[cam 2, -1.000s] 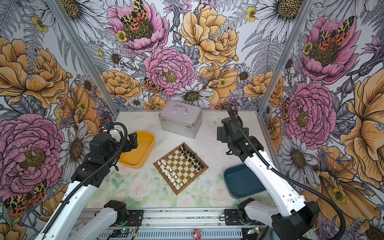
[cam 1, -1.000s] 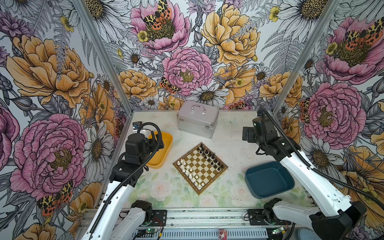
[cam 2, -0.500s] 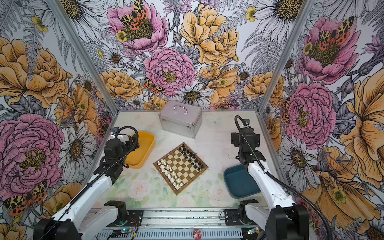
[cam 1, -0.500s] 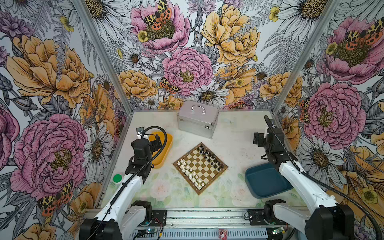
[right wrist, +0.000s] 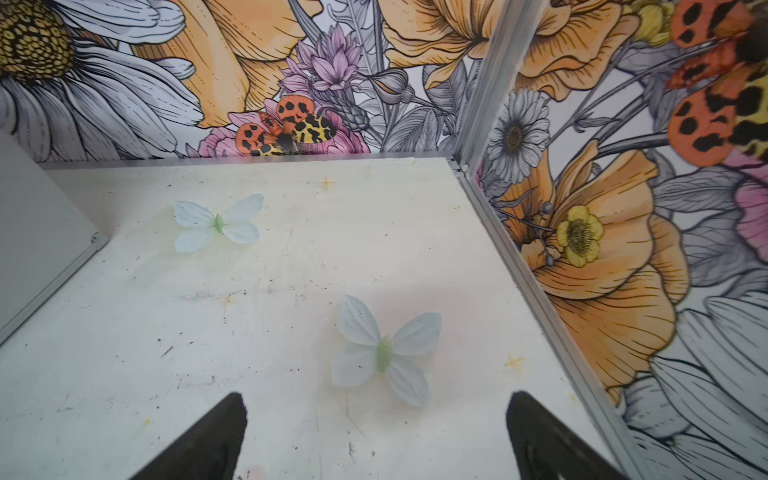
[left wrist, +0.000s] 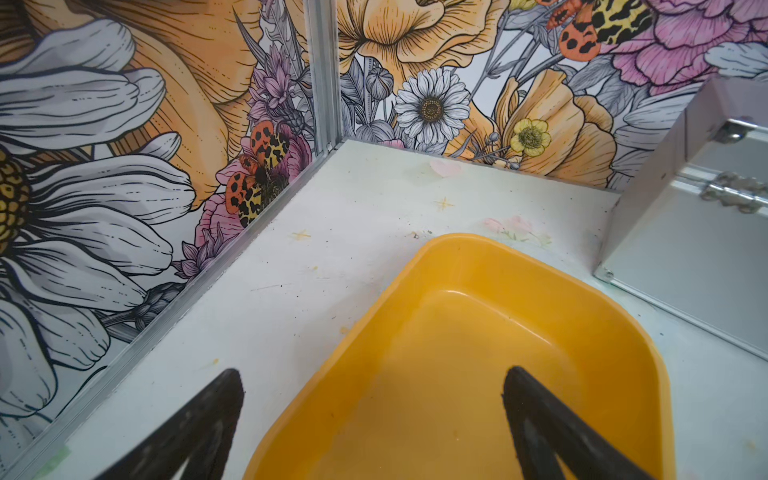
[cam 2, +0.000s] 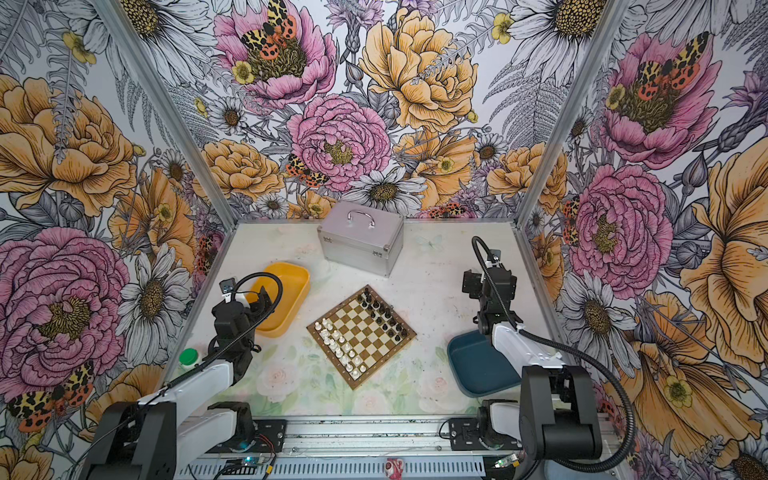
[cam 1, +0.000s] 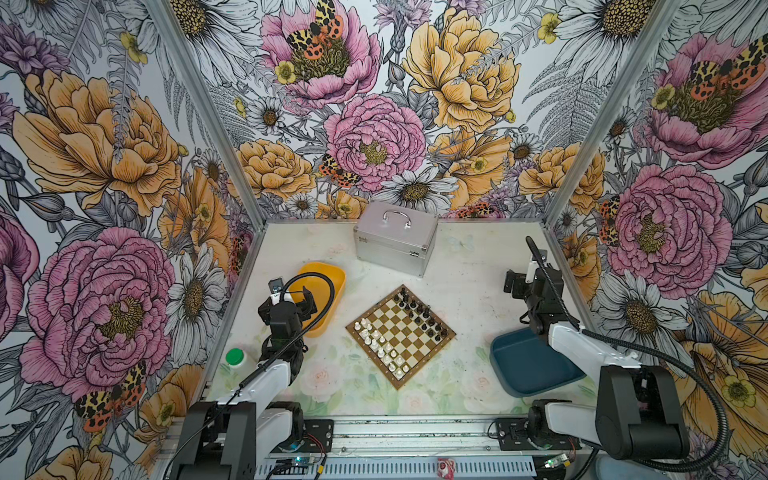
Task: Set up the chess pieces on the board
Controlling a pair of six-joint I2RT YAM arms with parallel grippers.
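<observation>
The board (cam 1: 397,384) (cam 2: 354,385) lies cornerwise at the table's middle in both top views. On it stand the chess pieces: white ones (cam 1: 380,347) in rows along its left side, black ones (cam 1: 419,309) in rows along its right side. My left gripper (cam 1: 291,298) (left wrist: 372,374) hangs open over the near end of a yellow tray, left of the board, holding nothing. My right gripper (cam 1: 524,283) (right wrist: 377,397) is open over bare table at the right wall, holding nothing. Neither wrist view shows the board.
The yellow tray (cam 1: 328,276) (left wrist: 457,240) looks empty. A dark teal tray (cam 1: 528,370) sits front right, partly under the right arm. A silver case (cam 1: 392,245) stands at the back. A green-capped bottle (cam 1: 235,357) stands by the left wall.
Both arms have folded back toward their bases, drawing the grippers nearer the front. The green-capped bottle came into view as the left arm pulled back. The jaws stayed open.
</observation>
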